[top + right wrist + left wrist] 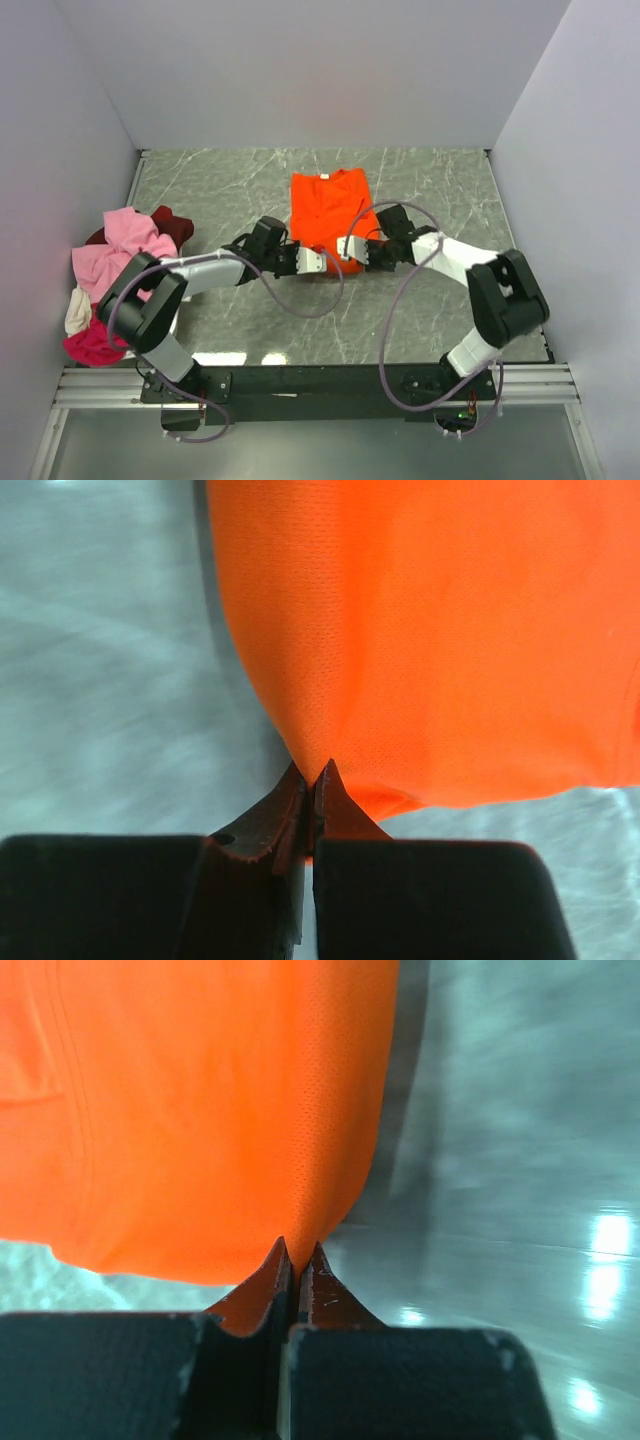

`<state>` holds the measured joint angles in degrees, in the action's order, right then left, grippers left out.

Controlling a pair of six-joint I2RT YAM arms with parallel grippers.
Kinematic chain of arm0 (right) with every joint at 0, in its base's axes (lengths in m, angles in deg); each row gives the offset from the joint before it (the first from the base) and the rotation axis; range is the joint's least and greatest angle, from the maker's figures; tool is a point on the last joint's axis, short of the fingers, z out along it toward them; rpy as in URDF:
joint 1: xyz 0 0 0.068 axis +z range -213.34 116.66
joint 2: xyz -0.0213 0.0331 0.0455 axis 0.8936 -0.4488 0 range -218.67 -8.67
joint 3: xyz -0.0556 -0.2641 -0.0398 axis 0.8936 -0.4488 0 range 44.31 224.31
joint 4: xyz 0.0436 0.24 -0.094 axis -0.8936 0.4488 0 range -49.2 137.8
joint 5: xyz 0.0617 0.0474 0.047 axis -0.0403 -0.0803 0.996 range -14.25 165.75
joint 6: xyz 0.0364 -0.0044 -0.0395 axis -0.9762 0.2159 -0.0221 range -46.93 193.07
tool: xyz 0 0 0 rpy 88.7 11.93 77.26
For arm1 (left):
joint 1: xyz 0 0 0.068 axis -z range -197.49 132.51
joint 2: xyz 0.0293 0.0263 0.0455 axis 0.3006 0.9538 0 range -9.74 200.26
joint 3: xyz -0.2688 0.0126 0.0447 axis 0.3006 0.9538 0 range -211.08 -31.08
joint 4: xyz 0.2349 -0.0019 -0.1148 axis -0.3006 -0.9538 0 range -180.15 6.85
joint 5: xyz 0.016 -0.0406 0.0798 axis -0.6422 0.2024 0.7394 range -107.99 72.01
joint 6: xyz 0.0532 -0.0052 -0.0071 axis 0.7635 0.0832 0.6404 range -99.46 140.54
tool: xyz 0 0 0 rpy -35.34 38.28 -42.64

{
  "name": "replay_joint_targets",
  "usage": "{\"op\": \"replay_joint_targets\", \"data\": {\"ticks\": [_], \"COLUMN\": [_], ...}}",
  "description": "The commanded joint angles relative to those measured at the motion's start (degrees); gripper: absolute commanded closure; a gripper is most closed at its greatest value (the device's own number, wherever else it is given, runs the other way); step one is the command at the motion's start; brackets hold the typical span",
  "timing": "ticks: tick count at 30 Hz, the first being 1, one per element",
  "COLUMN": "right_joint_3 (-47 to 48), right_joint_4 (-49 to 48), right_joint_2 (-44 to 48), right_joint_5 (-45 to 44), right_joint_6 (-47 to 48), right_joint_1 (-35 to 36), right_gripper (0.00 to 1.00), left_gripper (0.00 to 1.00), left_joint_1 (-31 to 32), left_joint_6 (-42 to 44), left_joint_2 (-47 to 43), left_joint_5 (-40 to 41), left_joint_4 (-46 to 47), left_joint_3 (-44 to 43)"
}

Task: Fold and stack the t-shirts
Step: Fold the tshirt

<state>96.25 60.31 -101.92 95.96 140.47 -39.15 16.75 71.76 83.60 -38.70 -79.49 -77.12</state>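
- The orange tee is lying flat as a narrow rectangle, its fine mesh weave showing.
- The left claw is pinching its near hem.
- The right claw is pinching likewise.

Bright orange cotton t-shirt, folded flat, near corners pinched between each gripper's fingers; crumpled pink-and-magenta tee pile far left of them.
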Motion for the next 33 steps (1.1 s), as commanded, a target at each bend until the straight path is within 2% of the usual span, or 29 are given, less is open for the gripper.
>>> {"op": "replay_joint_targets", "data": {"ticks": [1,5,9,11,15,19,26,33], "right_joint_3": [-4.46,-11.06,-13.97,-13.97,-11.01,-2.13,14.75,33.28], "right_joint_4": [12.63,20.30,26.00,26.81,24.97,28.30,29.09,25.77], "right_joint_2": [9.46,19.05,27.76,31.54,32.96,25.87,12.15,-3.15], "right_joint_5": [6.14,6.52,7.47,8.44,5.91,7.12,7.04,6.07], "right_joint_6": [3.33,4.94,2.04,0.20,-4.20,-3.42,-3.76,-8.33], "right_joint_1": [0.86,3.49,5.78,5.87,5.61,1.75,-3.44,-6.16], "right_gripper": [1.00,1.00,1.00,1.00,1.00,1.00,1.00,1.00], "left_gripper": [1.00,0.99,1.00,1.00,1.00,1.00,1.00,0.99], "left_joint_1": [3.63,9.42,14.62,16.03,16.12,13.93,1.65,-6.11], "left_joint_6": [-3.32,-7.00,-11.66,-12.98,-12.12,-7.29,-2.80,-2.09], "left_joint_2": [-6.41,-11.24,-16.51,-17.92,-20.91,-17.06,-7.13,6.13], "left_joint_5": [-4.96,-7.32,-8.12,-8.21,-6.54,-4.25,-9.08,-13.30], "left_joint_4": [-9.09,-16.82,-19.48,-19.74,-17.64,-20.60,-20.97,-21.24], "left_joint_3": [2.35,3.68,5.87,6.75,7.20,0.18,-13.44,-26.19]}}
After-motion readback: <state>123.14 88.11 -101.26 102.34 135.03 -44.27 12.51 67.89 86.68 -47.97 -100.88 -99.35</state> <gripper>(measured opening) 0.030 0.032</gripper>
